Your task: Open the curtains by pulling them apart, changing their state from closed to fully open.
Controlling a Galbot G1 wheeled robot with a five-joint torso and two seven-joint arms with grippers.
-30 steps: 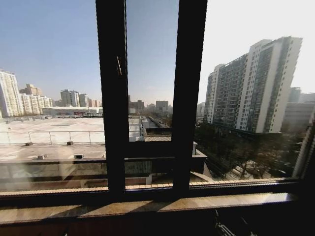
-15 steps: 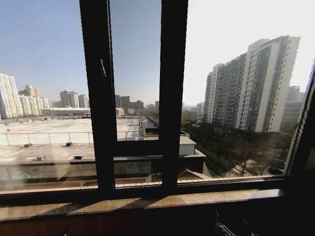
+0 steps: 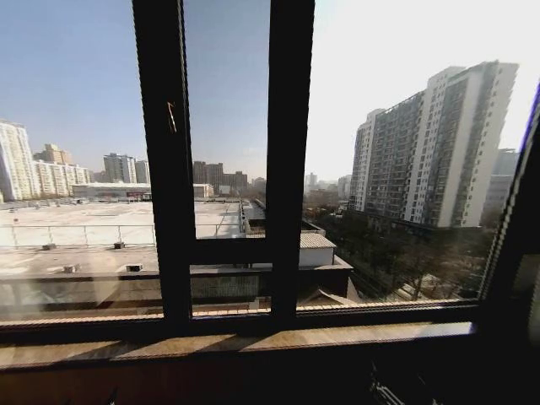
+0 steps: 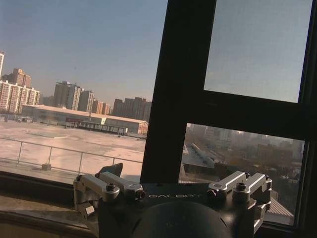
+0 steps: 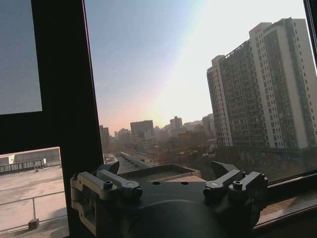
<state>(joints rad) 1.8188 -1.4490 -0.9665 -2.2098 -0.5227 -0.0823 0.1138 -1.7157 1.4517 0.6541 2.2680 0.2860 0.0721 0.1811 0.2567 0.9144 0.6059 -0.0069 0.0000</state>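
A window of clear, uncovered glass looked out over a city; where the curtains hung could not be told.

The left tool (image 4: 173,182) was held level, pointing straight at the pane, its two fingers (image 4: 111,184) spread wide with nothing between them and touching nothing; directly beyond it rose a dark upright frame bar (image 4: 173,94), running top to bottom, with a horizontal cross bar (image 4: 252,111) branching off to one side.

The right tool (image 5: 171,182) was held in the same level, forward-pointing pose, fingers (image 5: 114,184) likewise wide apart, empty and clear of the glass; another dark upright bar (image 5: 69,114) stood just past one of its fingers, and a tall apartment tower (image 5: 267,84) showed far beyond the other.

From the head view, two vertical frame bars (image 3: 164,160) stood side by side near the middle of the window; a brown sill (image 3: 253,342) ran along beneath them; low rooftops (image 3: 84,228) and distant buildings lay outside under a bright sky.
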